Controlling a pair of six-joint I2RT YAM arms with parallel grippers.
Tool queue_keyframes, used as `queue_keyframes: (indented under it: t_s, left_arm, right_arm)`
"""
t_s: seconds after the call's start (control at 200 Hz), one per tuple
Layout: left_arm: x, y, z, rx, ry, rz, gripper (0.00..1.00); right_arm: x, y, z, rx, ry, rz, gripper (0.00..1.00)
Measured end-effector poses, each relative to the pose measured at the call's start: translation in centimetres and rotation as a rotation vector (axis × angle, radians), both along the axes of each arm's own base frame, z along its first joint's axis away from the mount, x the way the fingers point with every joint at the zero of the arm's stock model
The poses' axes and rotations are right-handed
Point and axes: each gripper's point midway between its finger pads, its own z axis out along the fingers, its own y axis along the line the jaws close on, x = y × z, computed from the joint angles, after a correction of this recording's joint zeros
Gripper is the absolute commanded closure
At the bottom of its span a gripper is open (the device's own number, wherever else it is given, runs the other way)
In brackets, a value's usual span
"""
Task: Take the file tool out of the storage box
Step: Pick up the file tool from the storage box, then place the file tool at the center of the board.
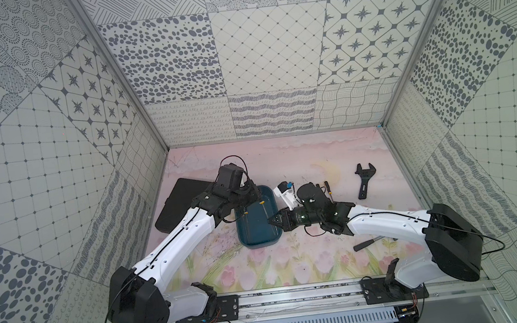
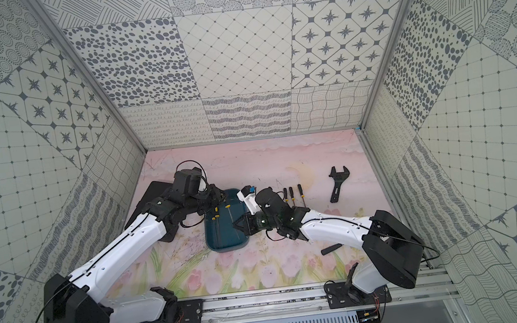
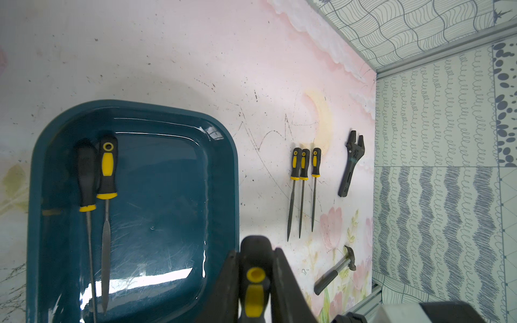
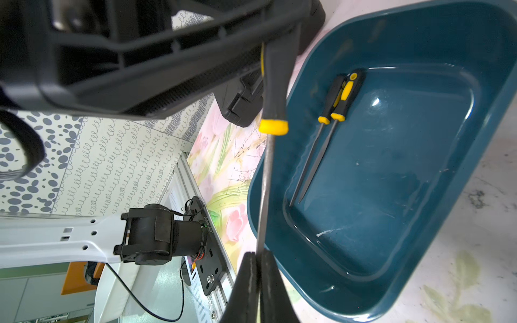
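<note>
The dark teal storage box (image 1: 260,243) (image 2: 227,247) lies on the mat between the two arms. One file tool (image 4: 265,181), with a black and yellow handle (image 3: 254,290), hangs over the box's rim. My left gripper (image 3: 255,251) (image 1: 256,196) is shut on its handle. My right gripper (image 4: 258,254) (image 1: 270,221) is shut on the thin metal blade near its tip. Two more files (image 3: 106,173) (image 4: 341,95) lie side by side inside the box (image 3: 134,107) (image 4: 419,28), against one wall.
Three files (image 3: 303,167) (image 2: 291,195) lie in a row on the mat right of the box. Further right are a black wrench (image 1: 364,180) and, nearer the front, a hammer (image 1: 364,244). A flat black case (image 1: 176,208) lies left; a white camera mount sits on my right wrist.
</note>
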Motion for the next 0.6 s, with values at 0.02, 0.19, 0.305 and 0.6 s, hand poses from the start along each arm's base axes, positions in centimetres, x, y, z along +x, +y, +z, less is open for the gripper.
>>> queue_keyframes:
  t_s: [0.02, 0.19, 0.305, 0.6]
  left_arm:
    - [0.0, 0.0, 0.0, 0.001, -0.002, 0.0, 0.74]
    - [0.3, -0.2, 0.8, -0.009, -0.023, -0.014, 0.38]
    - [0.6, -0.1, 1.6, -0.015, -0.041, -0.016, 0.1]
    - [0.8, 0.4, 3.4, 0.027, -0.105, -0.037, 0.01]
  right_arm:
    - [0.0, 0.0, 0.0, -0.002, 0.0, -0.002, 1.0]
    - [0.1, 0.0, -0.2, -0.021, -0.011, -0.018, 1.0]
    - [0.6, -0.7, -0.9, -0.068, -0.011, -0.062, 1.0]
    - [2.9, -6.7, -1.9, -0.286, -0.068, -0.328, 1.0]
